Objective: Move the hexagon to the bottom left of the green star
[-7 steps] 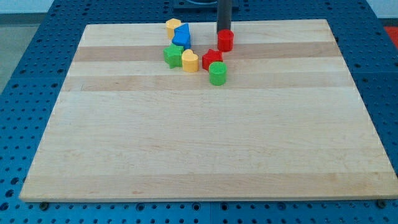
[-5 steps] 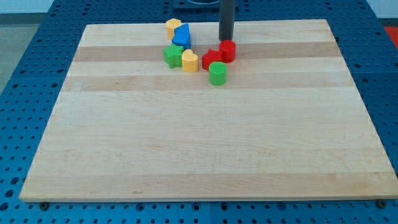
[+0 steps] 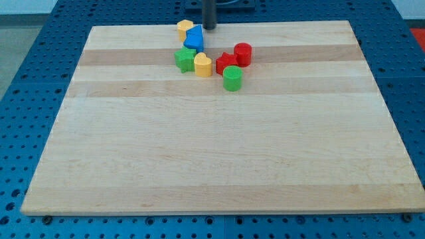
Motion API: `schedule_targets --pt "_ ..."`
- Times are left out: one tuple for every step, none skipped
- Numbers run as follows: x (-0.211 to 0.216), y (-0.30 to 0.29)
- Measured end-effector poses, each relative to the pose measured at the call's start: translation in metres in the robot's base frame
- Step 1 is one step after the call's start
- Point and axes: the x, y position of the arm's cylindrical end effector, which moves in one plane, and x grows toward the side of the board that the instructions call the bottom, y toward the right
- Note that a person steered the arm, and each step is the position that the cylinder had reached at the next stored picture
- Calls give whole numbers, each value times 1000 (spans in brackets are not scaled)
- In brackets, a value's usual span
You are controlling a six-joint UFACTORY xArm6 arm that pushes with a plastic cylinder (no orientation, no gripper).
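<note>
On the wooden board (image 3: 219,159), my tip (image 3: 209,28), a bare rod with no claw to open or shut, is best brought above the yellow hexagon (image 3: 184,28) just to its view-left, so that the hexagon is pushed down clear of the blue block (image 3: 194,38) and left of the green star (image 3: 184,58), both below-left of the tip.

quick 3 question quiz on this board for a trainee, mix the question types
1. True or false: my tip touches the green star.
2. Which block lies nearest my tip? A) green cylinder B) blue block C) red cylinder
3. Fill in: the yellow hexagon sits toward the view's ____ of the green star.

Key
1. False; the tip stands at the board's top edge, apart from it.
2. B
3. top
</note>
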Motion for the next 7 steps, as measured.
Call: schedule_targets --pt "-1 -31" --pt "-1 -54" --pt "0 -62" --pt "14 -66" --pt "38 -66" --pt "61 -66" --pt "88 -66"
